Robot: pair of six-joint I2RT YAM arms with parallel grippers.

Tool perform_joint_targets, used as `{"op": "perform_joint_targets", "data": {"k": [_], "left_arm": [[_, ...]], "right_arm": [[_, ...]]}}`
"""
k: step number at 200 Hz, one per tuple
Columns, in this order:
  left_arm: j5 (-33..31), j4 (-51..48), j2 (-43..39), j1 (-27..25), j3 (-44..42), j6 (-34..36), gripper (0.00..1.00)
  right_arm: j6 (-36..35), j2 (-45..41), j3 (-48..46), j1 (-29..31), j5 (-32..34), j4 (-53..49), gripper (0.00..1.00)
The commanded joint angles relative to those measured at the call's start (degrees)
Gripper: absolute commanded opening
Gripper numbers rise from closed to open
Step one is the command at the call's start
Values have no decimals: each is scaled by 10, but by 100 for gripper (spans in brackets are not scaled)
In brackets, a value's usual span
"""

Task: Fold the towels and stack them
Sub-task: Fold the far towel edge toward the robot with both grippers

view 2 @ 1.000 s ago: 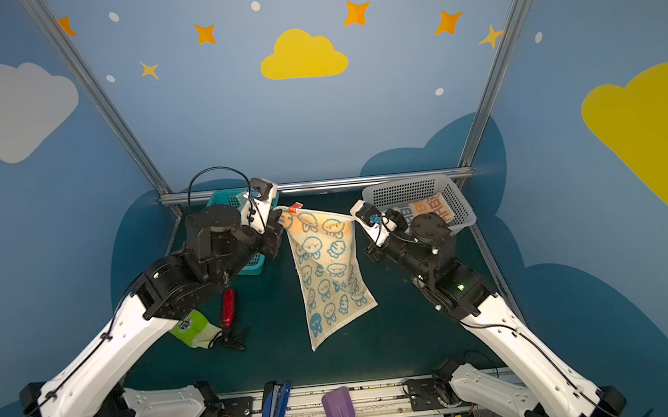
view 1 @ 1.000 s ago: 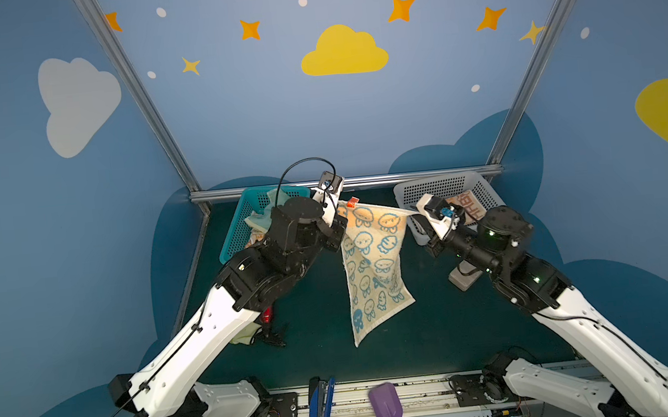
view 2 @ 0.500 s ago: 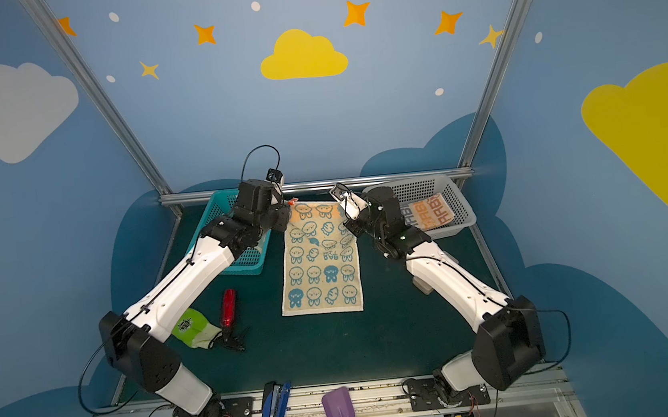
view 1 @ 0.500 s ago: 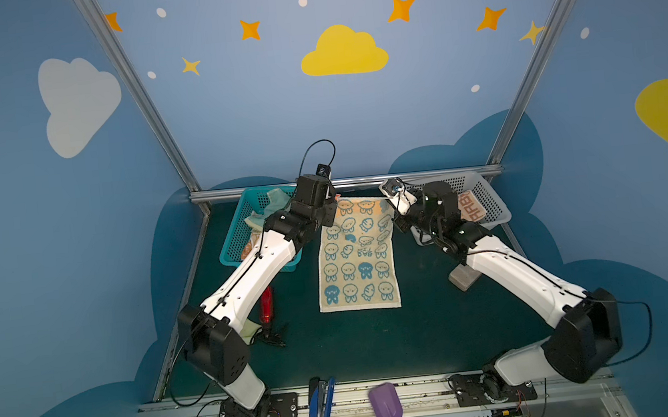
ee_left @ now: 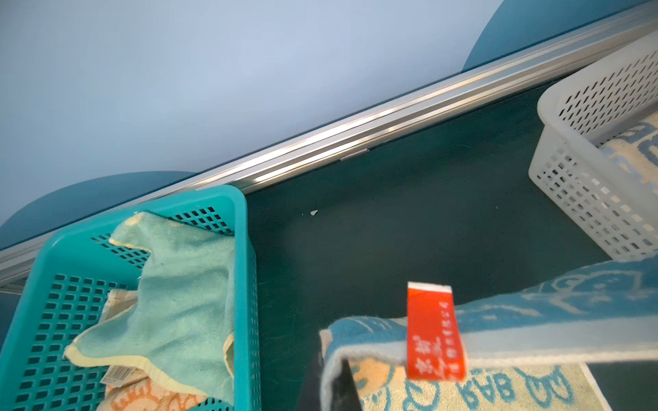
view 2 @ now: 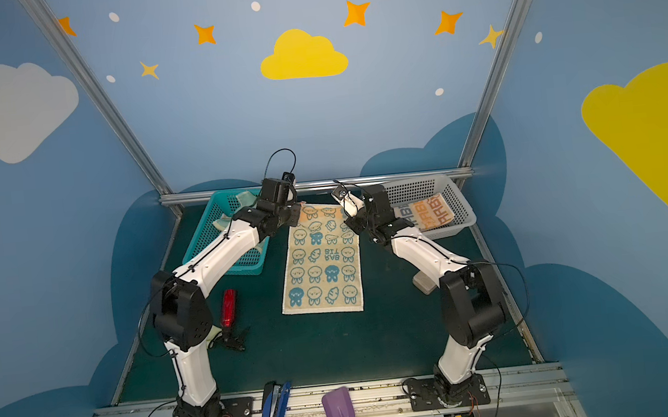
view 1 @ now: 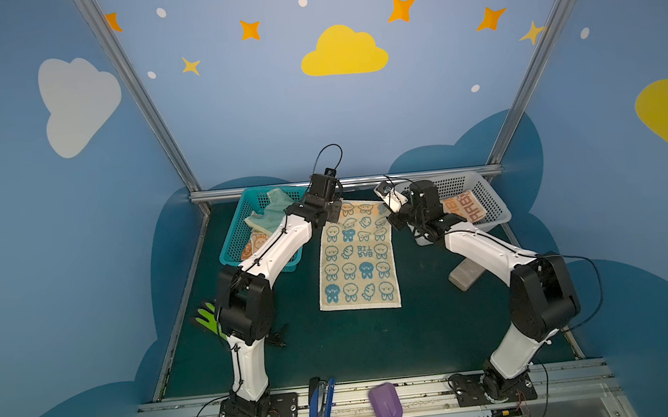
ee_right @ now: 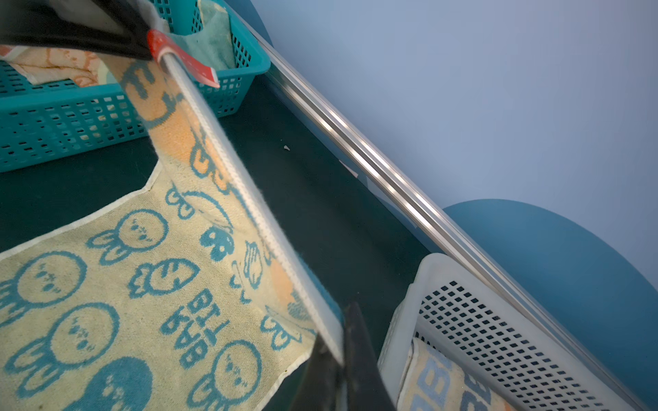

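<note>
Both pincers clamped tight: left gripper (ee_left: pixel 333 377) and right gripper (ee_right: pixel 338 359) each pinch a far corner of the rabbit towel (view 1: pixel 356 257), spread on the mat (view 1: pixel 337 343) between teal basket (view 1: pixel 238 231) and white basket (view 1: pixel 485 190). It reads "RAB BIT"; red tag (ee_left: pixel 434 331) unreadable.

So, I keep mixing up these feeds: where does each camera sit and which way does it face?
Both top views: high above the front rail, looking down toward the back wall; left arm and right arm whole, rabbit towel between.
Left wrist: behind the left gripper, facing the back wall; only its fingers show.
Right wrist: behind the right gripper, looking along the towel's lifted edge; both grippers show.
Wrists share: that edge, teal basket, white basket.
</note>
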Motion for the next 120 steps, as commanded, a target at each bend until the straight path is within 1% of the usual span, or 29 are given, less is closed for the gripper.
{"op": "perform_joint_targets", "data": {"k": [1,28,53,85,100,120], "left_arm": [[-59,-13,15,26,13,10,4],[-60,-40,13,26,-2,5,4],[-58,-38,-8,26,-53,-3,4],[-58,-48,-42,23,-112,-24,4],[-57,-49,-62,17,-140,-32,4],[-59,-53,-89,6,-178,-47,4]], "right_arm": [[3,-1,-3,-21,13,10,0],[2,-3,-19,-21,-19,-18,0],[27,-16,-33,-20,-35,-64,0],[29,-32,-30,-17,-71,-182,0],[71,-38,-30,-14,-70,-226,0],[97,-51,-50,-5,-67,-255,0]]}}
